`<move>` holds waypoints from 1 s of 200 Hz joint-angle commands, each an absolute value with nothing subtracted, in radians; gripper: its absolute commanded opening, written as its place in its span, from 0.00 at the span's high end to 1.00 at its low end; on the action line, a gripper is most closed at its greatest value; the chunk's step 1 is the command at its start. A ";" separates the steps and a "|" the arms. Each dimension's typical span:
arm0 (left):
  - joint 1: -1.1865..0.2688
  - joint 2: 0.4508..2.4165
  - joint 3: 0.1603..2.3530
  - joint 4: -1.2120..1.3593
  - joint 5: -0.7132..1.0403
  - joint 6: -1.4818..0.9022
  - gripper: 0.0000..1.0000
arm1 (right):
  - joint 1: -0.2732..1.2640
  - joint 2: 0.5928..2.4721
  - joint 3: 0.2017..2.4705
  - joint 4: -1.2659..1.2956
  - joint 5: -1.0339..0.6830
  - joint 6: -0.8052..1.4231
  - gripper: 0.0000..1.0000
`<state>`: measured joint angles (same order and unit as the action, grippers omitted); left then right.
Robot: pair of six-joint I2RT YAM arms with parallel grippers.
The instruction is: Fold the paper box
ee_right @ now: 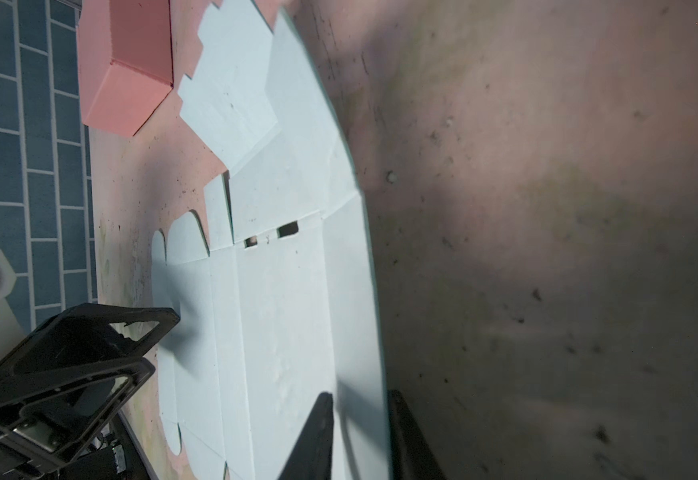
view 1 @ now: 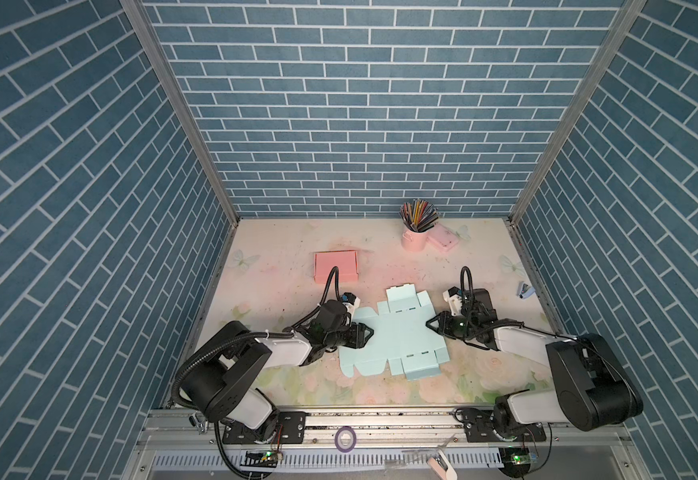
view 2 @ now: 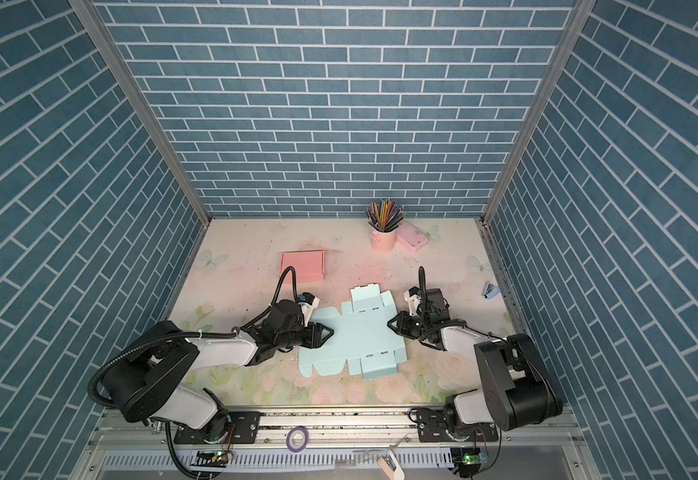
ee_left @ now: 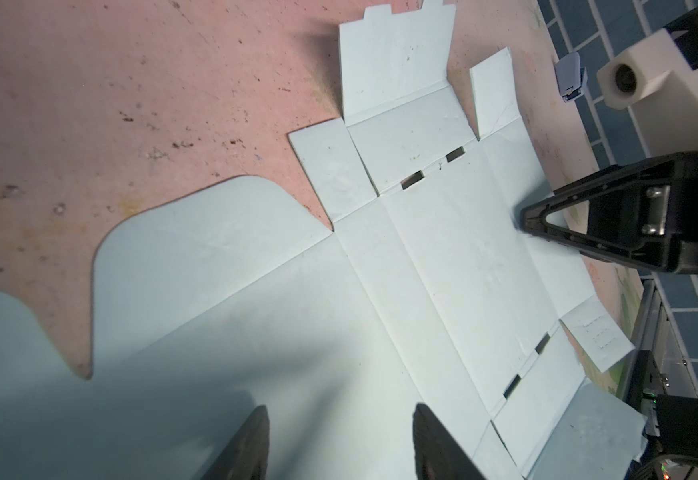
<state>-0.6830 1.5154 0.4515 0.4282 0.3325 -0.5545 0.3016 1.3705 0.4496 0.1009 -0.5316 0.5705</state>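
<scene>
The paper box (view 1: 397,336) (view 2: 355,336) is a light blue die-cut sheet lying flat and unfolded on the floral table. My left gripper (view 1: 367,331) (view 2: 330,332) hovers over the sheet's left side. It is open, and in the left wrist view its gripper (ee_left: 341,411) has only bare sheet (ee_left: 442,249) in the gap. My right gripper (view 1: 428,323) (view 2: 389,323) is at the sheet's right edge. In the right wrist view that gripper (ee_right: 360,395) straddles the edge strip of the sheet (ee_right: 276,291), one finger over the paper, one over the table, with a narrow gap showing.
A folded pink box (view 1: 336,267) sits behind the sheet. A pink cup of pencils (view 1: 415,237) and a pink case (view 1: 442,240) stand at the back right. A small blue stapler (view 1: 523,289) lies by the right wall. A tape roll (view 1: 345,438) rests on the front rail.
</scene>
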 commanded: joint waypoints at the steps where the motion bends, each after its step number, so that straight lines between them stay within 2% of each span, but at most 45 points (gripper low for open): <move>1: -0.675 1.540 0.429 0.388 0.309 -0.571 0.43 | 0.301 1.311 0.451 0.030 -0.474 0.557 0.75; 50: -0.674 1.542 0.435 0.389 0.315 -0.569 0.44 | 0.300 1.324 0.439 0.058 -0.493 0.569 0.80; 84: -0.675 1.536 0.426 0.399 0.320 -0.573 0.44 | 0.301 1.311 0.442 0.052 -0.499 0.565 0.91; 112: -0.675 1.491 0.413 0.408 0.330 -0.584 0.45 | 0.311 1.266 0.502 -0.063 -0.487 0.513 1.00; 123: -0.675 1.441 0.401 0.416 0.332 -0.595 0.48 | 0.346 1.238 0.555 -0.163 -0.436 0.458 1.00; 154: -0.675 1.264 0.429 0.326 0.340 -0.590 0.69 | 0.519 1.179 0.719 -0.400 -0.140 0.288 1.00; 200: -0.675 1.083 0.517 0.220 0.358 -0.589 0.84 | 0.721 1.163 0.807 -0.419 0.145 0.072 1.00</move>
